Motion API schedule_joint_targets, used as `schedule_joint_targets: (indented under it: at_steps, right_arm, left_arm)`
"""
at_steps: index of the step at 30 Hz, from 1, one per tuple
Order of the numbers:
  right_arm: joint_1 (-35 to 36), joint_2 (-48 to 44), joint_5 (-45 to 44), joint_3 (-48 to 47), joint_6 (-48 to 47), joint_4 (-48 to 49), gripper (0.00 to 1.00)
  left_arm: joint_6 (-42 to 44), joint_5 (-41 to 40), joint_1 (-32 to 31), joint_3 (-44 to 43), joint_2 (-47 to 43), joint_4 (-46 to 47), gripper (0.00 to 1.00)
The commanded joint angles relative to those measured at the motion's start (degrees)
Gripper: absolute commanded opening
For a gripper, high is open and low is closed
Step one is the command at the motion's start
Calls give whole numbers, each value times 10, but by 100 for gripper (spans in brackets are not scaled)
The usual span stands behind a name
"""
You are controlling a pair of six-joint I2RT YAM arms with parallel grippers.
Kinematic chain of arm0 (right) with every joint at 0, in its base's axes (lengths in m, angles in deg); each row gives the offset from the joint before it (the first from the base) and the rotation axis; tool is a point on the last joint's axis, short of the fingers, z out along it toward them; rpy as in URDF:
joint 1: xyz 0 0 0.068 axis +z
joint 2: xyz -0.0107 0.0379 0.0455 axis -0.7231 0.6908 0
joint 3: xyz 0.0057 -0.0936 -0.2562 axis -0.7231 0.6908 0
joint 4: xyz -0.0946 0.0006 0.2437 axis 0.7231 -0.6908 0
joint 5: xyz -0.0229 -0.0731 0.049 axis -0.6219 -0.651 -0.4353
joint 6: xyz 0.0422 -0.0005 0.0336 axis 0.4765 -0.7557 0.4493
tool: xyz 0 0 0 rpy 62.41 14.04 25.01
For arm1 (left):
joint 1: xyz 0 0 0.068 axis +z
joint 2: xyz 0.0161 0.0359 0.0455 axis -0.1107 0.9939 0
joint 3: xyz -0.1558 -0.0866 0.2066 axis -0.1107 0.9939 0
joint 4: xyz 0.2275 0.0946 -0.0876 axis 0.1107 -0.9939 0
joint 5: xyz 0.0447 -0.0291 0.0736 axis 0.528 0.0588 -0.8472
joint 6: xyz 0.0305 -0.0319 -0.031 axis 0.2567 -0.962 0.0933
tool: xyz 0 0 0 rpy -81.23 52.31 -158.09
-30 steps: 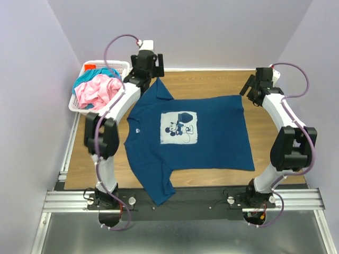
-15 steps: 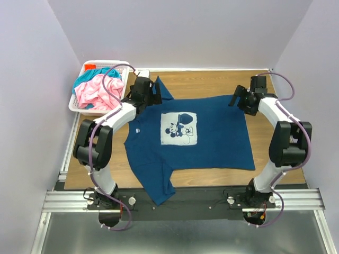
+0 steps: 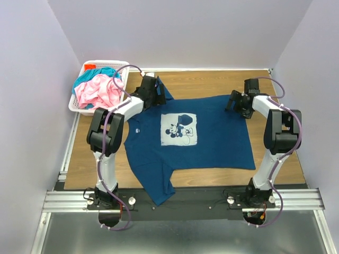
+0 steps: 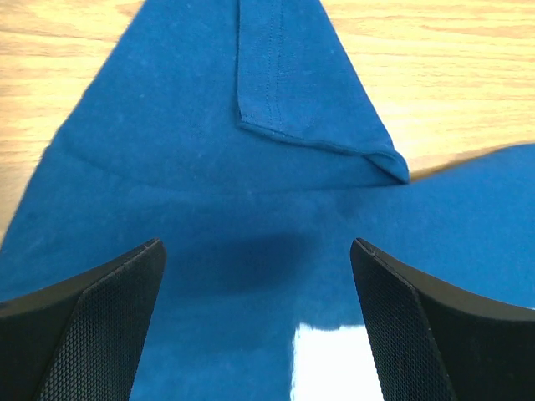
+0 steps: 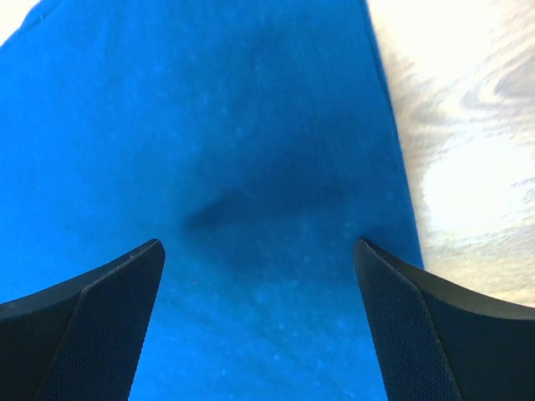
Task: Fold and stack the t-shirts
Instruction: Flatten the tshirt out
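While both grippers hang over the far edge of the dark blue shirt [image 3: 212, 140], we see it spread flat on the table [image 3: 212, 80], print [image 3: 179, 127] up. Its long axis runs side to side, collar toward the left arm and hem toward the right. The left gripper [image 3: 153, 94] sits low above the far shoulder, with the far sleeve [image 4: 292, 92] just ahead of it. Its jaws stand wide apart, holding nothing. The right gripper [image 3: 235, 101] sits above the far hem corner, jaws likewise spread and empty, the cloth's edge just beside its right finger. Each arm is thus nearest its own far corner. We judge the coming move to be a slide of the shirt away and to the right under the open jaws, then a fold toward the near edge. The pink shirt [image 3: 98, 91] and teal shirt [image 3: 100, 72] lie bunched in the white basket [image 3: 127, 64] at the table's far left corner.
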Motion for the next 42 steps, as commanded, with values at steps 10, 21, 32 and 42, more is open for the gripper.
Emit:
schedule_joint_targets:
  at_steps: [10, 21, 32, 42]
  right_arm:
    - [0, 65, -92, -47, -6, 0, 100]
    - [-14, 121, -86, -123, -14, -13, 100]
    - [-22, 192, -63, -224, -24, -25, 100]
    - [-28, 207, -65, -308, -41, -30, 100]
  left_arm:
    - [-6, 96, 18, -140, 138, -66, 98]
    - [-7, 124, 28, -289, 249, -129, 98]
    - [-25, 165, 56, -447, 333, -146, 98]
    - [-39, 207, 79, -540, 365, -118, 98]
